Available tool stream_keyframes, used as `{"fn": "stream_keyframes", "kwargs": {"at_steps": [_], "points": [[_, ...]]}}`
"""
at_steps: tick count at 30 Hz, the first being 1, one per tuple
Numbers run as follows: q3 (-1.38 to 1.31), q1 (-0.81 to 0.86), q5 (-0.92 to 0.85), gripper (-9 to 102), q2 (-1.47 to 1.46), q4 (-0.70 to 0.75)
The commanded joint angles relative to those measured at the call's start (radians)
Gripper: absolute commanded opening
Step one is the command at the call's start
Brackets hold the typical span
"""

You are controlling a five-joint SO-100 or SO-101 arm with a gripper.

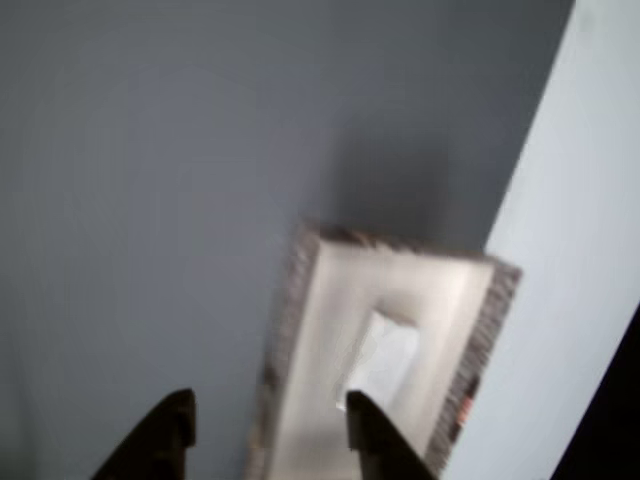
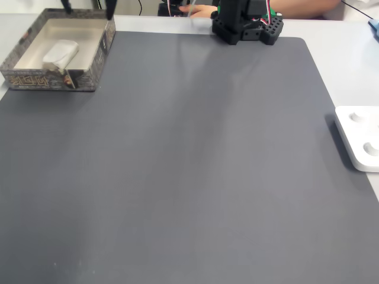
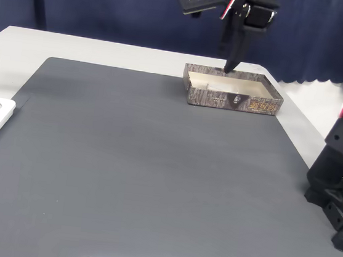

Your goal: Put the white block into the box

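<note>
- The white block (image 2: 60,53) is off-white with faint greyish shading.
- The box (image 2: 49,80) has a cream-beige interior and a grey-brown brick-patterned rim with small orange-gold marks (image 3: 262,105).
- The mat (image 2: 189,177) is plain dark grey.
- The table (image 2: 340,65) is pale grey-white.
- The gripper (image 1: 268,425) has 2 black fingers.
- The flat device (image 2: 361,137) is white.
- The curtain (image 3: 111,4) is dark blue.
</note>
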Motion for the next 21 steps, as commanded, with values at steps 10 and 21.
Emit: {"fn": "stream_keyframes", "kwargs": {"at_steps": [10, 21], "points": [[0.308, -0.387, -0.397, 3, 0.379, 0.017], [0.529, -0.690, -0.618, -2, 0.578, 0.017]]}}
